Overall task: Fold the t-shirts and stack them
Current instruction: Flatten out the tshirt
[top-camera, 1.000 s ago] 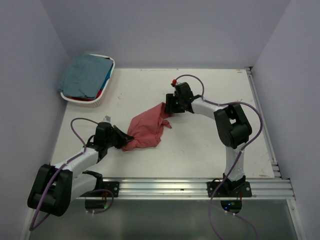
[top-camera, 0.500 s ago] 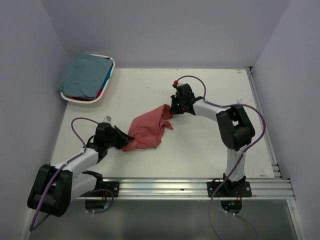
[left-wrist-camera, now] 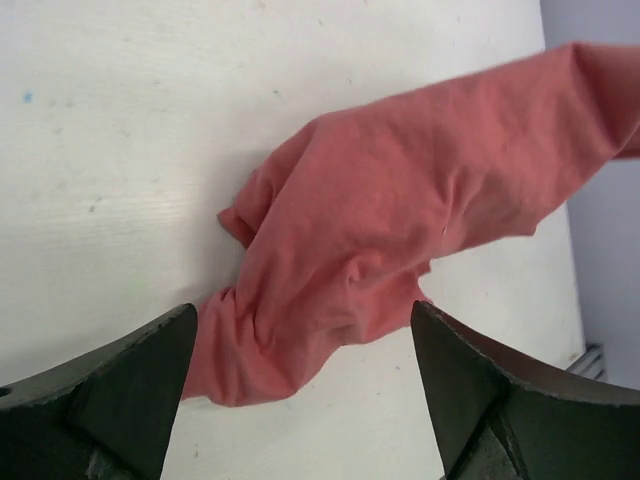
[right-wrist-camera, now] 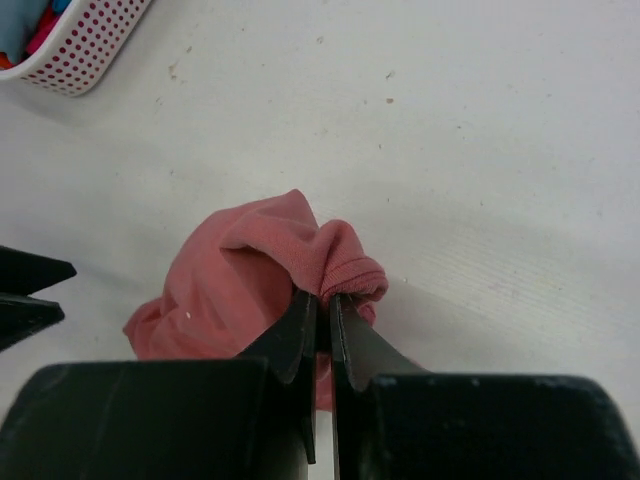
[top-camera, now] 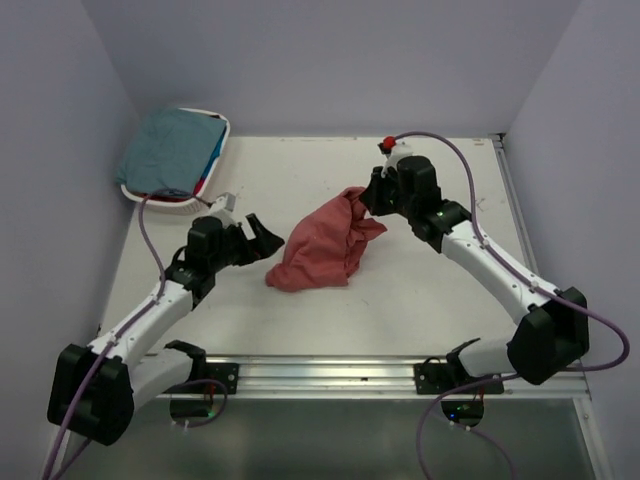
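Thing in hand: the brick-red t-shirt (top-camera: pixel 322 250), a crumpled bundle held up over the white table (top-camera: pixel 430 300) by the right gripper, just left of centre in the top view.
Other shirts: 1 teal t-shirt (top-camera: pixel 170 150) lies on top of the white basket (top-camera: pixel 190 206) at the upper left, with bits of blue and red cloth at its right side.
Right gripper (right-wrist-camera: pixel 320 310): clamped on a bunched, stitched edge at the shirt's upper-right end; which edge of the garment it is cannot be told.
Left gripper (top-camera: pixel 262 237): jaws spread wide and holding nothing, just beside the shirt's lower-left end; in its wrist view the cloth lies ahead of the 2 fingers, untouched.
Long axis: runs from the pinched end at the upper right down to the lower left in the top view, the wider mass at the lower end.
Orientation: neck, sleeves and front are not readable in the bundle.
Handling, as a judgement: light, limp and soft; it will drape and fold under its own weight, not slide as 1 piece, and cannot break.
Where to take hold: a hem or shoulder corner at the free lower-left end, pinched through few layers, so that 2 spread grips can pull it flat before folding.
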Robot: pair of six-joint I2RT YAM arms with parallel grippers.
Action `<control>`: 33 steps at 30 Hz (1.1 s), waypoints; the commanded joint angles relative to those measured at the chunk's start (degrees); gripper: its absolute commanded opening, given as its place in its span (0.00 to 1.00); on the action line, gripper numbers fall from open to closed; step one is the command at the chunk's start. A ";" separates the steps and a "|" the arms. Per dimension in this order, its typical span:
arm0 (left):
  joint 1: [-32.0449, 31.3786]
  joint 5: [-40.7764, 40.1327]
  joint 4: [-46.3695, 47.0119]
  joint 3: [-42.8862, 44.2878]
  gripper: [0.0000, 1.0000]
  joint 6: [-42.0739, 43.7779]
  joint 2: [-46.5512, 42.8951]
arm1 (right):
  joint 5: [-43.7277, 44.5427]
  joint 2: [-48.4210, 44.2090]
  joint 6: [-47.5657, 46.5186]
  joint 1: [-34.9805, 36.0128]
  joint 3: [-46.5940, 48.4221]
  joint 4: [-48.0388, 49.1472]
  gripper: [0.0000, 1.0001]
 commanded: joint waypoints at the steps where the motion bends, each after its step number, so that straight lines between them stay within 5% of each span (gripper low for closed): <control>1: -8.06 1.70 -0.92 9.17 0.91 13.54 7.19 | 1.18 -2.64 -2.01 -0.08 1.21 -3.76 0.00; 5: -27.55 -10.35 -6.38 15.86 0.89 19.53 16.34 | 2.06 -2.65 -2.36 -0.08 2.18 -4.90 0.00; 11: -44.37 -28.38 -3.92 19.13 0.89 25.25 25.66 | 3.29 -0.10 -2.27 -0.08 2.88 -6.14 0.00; 21: -48.79 -48.07 -5.50 21.93 0.85 18.84 38.85 | 2.77 -0.36 -2.71 -0.08 2.71 -6.58 0.00; 28: -50.90 -50.28 1.44 22.38 0.84 19.62 40.79 | 2.68 -0.27 -2.98 -0.08 2.88 -6.67 0.00; 31: -51.34 -50.10 3.20 22.73 0.73 20.33 41.84 | 3.03 -0.18 -2.98 -0.08 2.71 -6.49 0.00; 33: -51.34 -50.54 3.12 23.51 0.49 20.68 43.51 | 3.12 -0.18 -3.06 -0.08 2.53 -6.49 0.00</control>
